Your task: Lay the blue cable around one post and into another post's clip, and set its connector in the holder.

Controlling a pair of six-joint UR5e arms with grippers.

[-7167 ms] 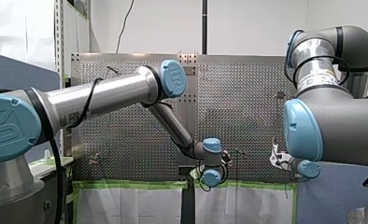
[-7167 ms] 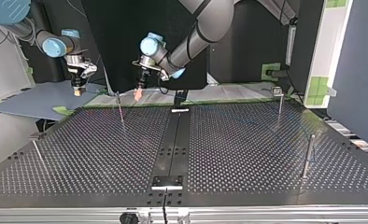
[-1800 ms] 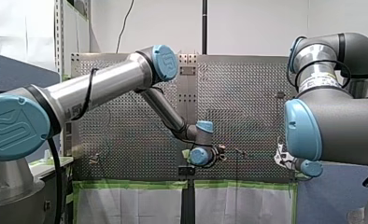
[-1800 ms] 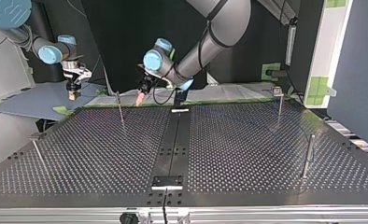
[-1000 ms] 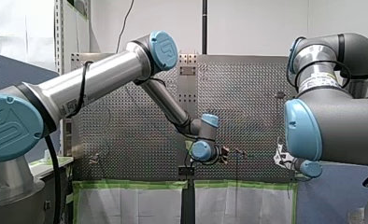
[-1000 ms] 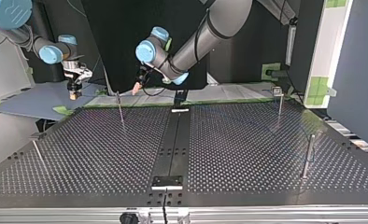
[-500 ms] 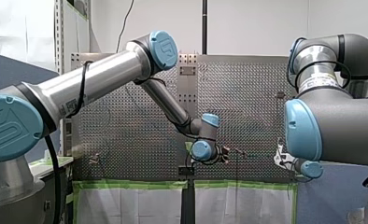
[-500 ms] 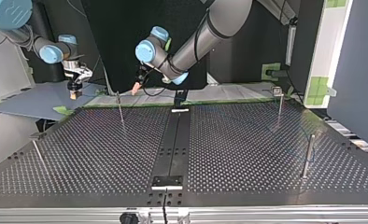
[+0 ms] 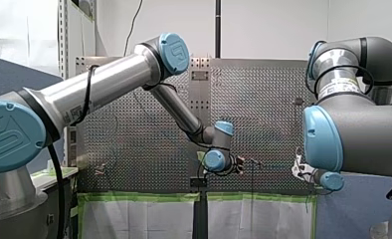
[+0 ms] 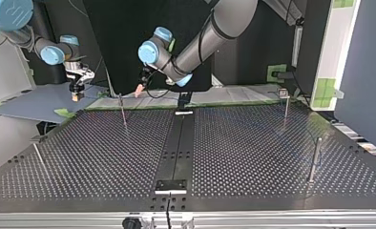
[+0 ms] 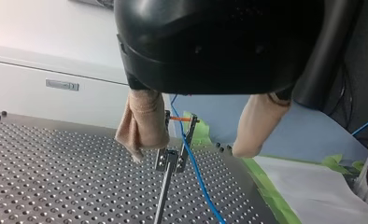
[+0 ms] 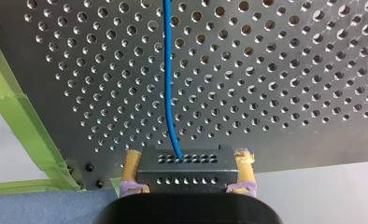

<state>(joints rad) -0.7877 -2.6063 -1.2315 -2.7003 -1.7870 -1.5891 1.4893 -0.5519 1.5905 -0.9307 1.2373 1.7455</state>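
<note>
At the table's near edge in the front view, my right gripper [image 12: 188,158] is clamped by its yellow pads on the black connector [image 12: 184,169]. This is the one rigid part and, I judge, the best place to hold. The blue cable [image 12: 167,84] leaves it and runs far over the perforated table [image 12: 289,70]. It looks light, thin and limp, likely to sag or spring unless kept taut. Further left, my left gripper [image 11: 187,153] hangs spread wide and empty over the clip post [image 11: 172,162], which the cable touches; whether it is seated I cannot tell.
</note>
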